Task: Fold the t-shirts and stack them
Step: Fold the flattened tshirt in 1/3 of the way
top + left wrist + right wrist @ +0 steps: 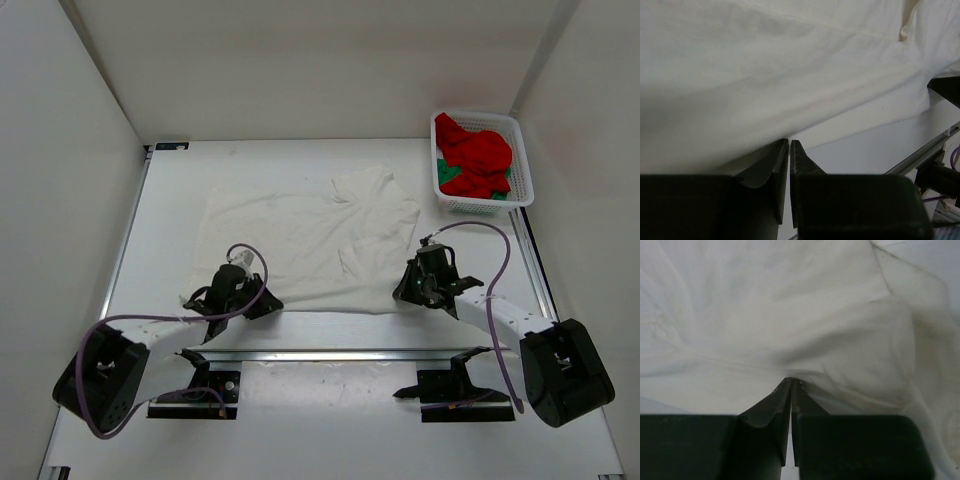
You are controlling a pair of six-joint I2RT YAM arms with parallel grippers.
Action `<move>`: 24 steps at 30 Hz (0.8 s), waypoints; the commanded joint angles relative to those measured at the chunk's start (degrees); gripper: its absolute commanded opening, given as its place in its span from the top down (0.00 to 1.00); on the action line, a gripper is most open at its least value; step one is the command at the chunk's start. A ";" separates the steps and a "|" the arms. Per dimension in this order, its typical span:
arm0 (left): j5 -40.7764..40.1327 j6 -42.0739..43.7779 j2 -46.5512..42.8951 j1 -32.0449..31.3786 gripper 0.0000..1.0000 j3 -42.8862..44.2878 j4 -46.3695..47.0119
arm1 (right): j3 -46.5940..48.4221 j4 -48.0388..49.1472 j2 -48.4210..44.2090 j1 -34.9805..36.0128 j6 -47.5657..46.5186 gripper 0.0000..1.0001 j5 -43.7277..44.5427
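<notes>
Top external view: the white t-shirt (310, 235) lies spread on the counter (250, 170). The left pincer (790, 142) and right pincer (791, 381) are both clamped shut on its near edge (cloth puckers at the right tips). Looks like the first fold; the next move probably needs an even lift, carrying the edge away from the arms.

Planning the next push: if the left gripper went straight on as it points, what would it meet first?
The white t-shirt: its near hem lies right at the left gripper's tips; whether already pinched is unclear.
</notes>
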 commanded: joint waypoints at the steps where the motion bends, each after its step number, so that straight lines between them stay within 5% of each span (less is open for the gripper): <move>1: 1.06 0.46 -5.02 -0.54 0.81 -2.21 -13.44 | 1.38 -4.11 -0.36 -0.42 1.17 0.95 -2.44; 8: -2.01 7.14 -1.53 0.86 0.75 21.32 -19.88 | 14.64 -2.09 1.82 0.81 -1.20 0.72 -3.23; 10: -0.97 6.80 3.19 4.28 0.72 27.64 -16.30 | 18.07 1.07 6.29 0.36 -1.82 0.75 -6.91; 13: 0.27 4.87 10.31 8.42 0.72 33.37 -12.87 | 22.47 4.68 12.27 1.15 -2.78 0.99 -8.69; 19: 0.00 1.97 24.72 22.90 0.84 42.42 -9.08 | 22.31 11.19 17.30 5.28 -3.32 1.00 -12.46; 24: -5.16 7.31 38.87 30.12 0.79 60.06 -19.33 | 18.45 14.18 17.40 8.01 -3.67 1.00 -13.61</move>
